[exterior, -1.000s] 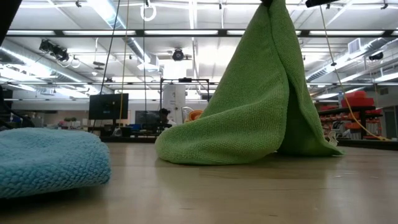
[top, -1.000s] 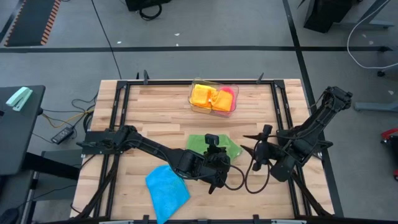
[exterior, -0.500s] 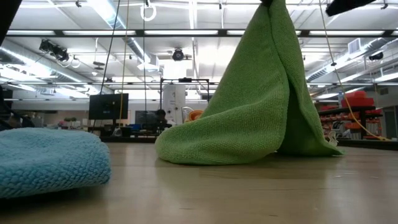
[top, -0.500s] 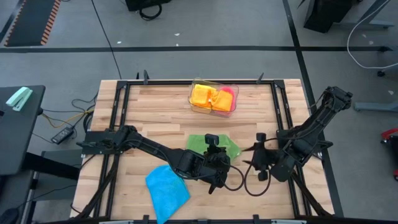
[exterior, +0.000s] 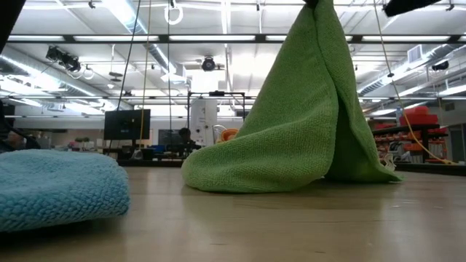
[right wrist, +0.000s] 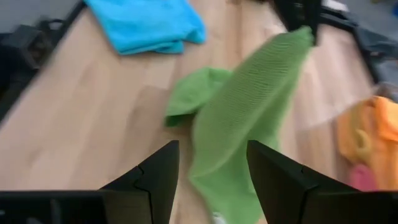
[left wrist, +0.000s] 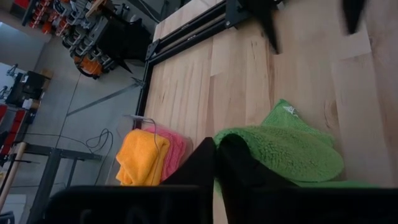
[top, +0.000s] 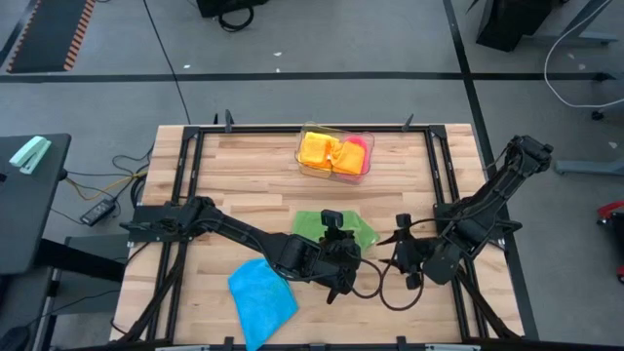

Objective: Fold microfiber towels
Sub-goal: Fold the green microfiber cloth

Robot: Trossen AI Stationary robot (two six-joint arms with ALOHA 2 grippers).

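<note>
A green microfiber towel [top: 359, 230] is drawn up into a tent in the middle of the table. Its top hangs from my left gripper [top: 333, 224], which is shut on it, and its lower part [exterior: 255, 171] rests on the wood. A blue towel [top: 261, 297] lies bunched near the front left. Orange [top: 317, 149] and pink [top: 359, 146] towels sit in a clear tray at the far edge. My right gripper [right wrist: 211, 165] hovers open just right of the green towel, touching nothing. My left gripper pinches the green towel's raised top [left wrist: 231, 142] between its two shut fingers, slanting down from the table's left side. The cloth hangs below the fingers as a steep cone [exterior: 313, 87]. Its lower folds lie on the table. Whether it holds a corner or a fold does not show.
The clear tray [top: 304, 166] stands at the far middle. A black metal frame [top: 195, 156] runs along the table's edges. Bare wood [top: 234, 185] shows at the far left and at the front right. Cables loop under the right arm [top: 390, 288].
My right gripper has swung round toward the green towel, staying part open and moving a little lower and toward the front. The green towel and my left gripper have kept still.
</note>
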